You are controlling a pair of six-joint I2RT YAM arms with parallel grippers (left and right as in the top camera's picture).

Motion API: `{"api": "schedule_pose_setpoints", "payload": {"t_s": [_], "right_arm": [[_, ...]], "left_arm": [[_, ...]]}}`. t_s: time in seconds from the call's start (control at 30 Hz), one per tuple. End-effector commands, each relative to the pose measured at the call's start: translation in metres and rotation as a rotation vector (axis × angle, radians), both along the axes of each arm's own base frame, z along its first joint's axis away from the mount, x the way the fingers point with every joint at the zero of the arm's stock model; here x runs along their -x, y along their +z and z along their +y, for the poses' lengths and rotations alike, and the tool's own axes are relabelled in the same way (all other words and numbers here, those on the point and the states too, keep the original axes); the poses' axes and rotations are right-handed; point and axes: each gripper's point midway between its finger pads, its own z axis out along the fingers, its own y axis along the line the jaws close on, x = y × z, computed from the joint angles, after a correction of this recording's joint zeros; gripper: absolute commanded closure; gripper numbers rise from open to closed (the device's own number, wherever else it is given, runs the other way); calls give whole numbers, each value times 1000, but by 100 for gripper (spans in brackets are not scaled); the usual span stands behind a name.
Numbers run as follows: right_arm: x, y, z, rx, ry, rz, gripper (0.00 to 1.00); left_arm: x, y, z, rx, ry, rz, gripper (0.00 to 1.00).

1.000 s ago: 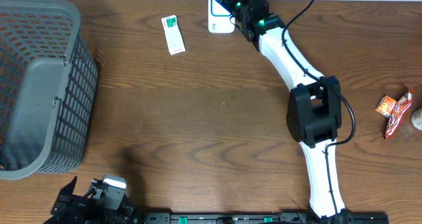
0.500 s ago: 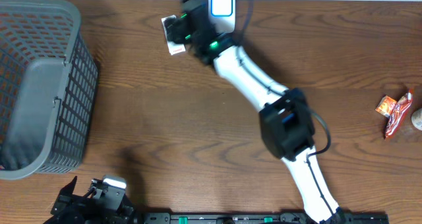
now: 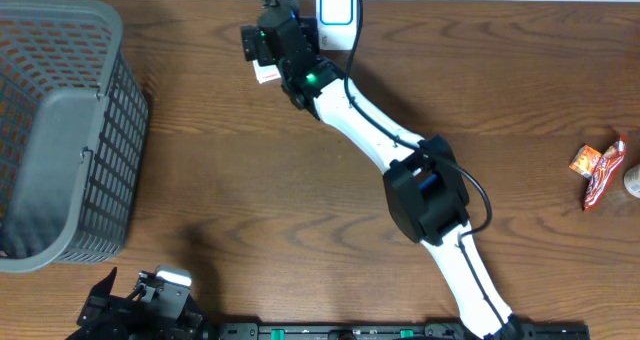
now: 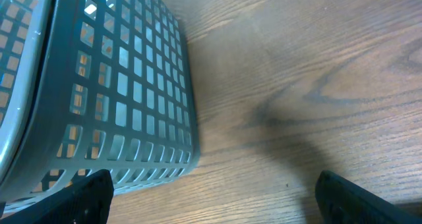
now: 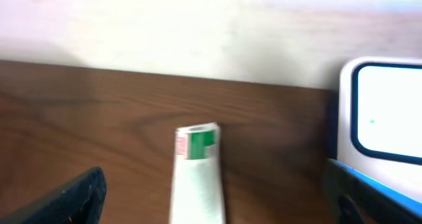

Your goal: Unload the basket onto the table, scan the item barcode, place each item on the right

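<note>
White-and-green packet (image 5: 196, 178) lies flat on the worktop (image 3: 300, 200) near its back edge, just beside the white scanner (image 5: 386, 118) and apart from it. The right gripper (image 5: 214, 184) hangs over the packet with its fingers (image 5: 72, 197) spread wide and nothing between them but the packet below. In the right wrist view the packet's narrow width falls roughly between the two tips.

The main risk I see is the pick itself. The packet looks thin and sits flush on the wood, so fingers closing a little too high would likely skate over its top, and closing off-centre would probably push it sideways or spin it.

The scanner is close on one side (that finger has little room), and a careless descent or closing stroke could knock it and shift its window.

No barcode can be made out on the upper face. If it is on the underside or under a finger pad, the packet would be presented to the scanner with the code hidden, and the scan would fail unless it is turned.

The left gripper (image 4: 211, 184) is released too, holding nothing, near the grey basket (image 4: 119, 85) and well apart from the packet, so it offers no help if the packet slides.
</note>
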Motion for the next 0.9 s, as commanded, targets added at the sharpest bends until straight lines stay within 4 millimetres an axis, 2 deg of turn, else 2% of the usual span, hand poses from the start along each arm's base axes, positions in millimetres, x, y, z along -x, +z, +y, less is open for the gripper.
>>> {"api": "schedule_pose_setpoints", "payload": {"t_s": [0.0, 0.03, 0.17, 0.27, 0.3, 0.4, 0.57, 0.7, 0.8, 0.83, 0.87], "right_arm": [[4, -57, 9, 58, 33, 62, 1], [7, -66, 16, 59, 44, 64, 1], [14, -81, 32, 66, 60, 46, 1], [16, -89, 38, 69, 55, 35, 1], [17, -97, 38, 72, 57, 39, 1], [17, -110, 39, 79, 58, 46, 1], [21, -147, 36, 110, 58, 82, 1], [20, -163, 29, 139, 18, 76, 1], [20, -168, 27, 144, 17, 82, 1], [20, -169, 26, 144, 15, 83, 4], [19, -170, 25, 140, 11, 84, 24]], "left_arm": [[0, 1, 0, -5, -1, -4, 2], [0, 1, 0, -5, -1, -4, 2], [0, 1, 0, -5, -1, -4, 2], [0, 1, 0, -5, -1, -4, 2], [0, 1, 0, -5, -1, -4, 2], [0, 1, 0, -5, -1, -4, 2], [0, 1, 0, -5, -1, -4, 2], [0, 1, 0, -5, -1, -4, 2], [0, 1, 0, -5, -1, -4, 2], [0, 1, 0, -5, -1, -4, 2], [0, 1, 0, -5, -1, -4, 2]]}}
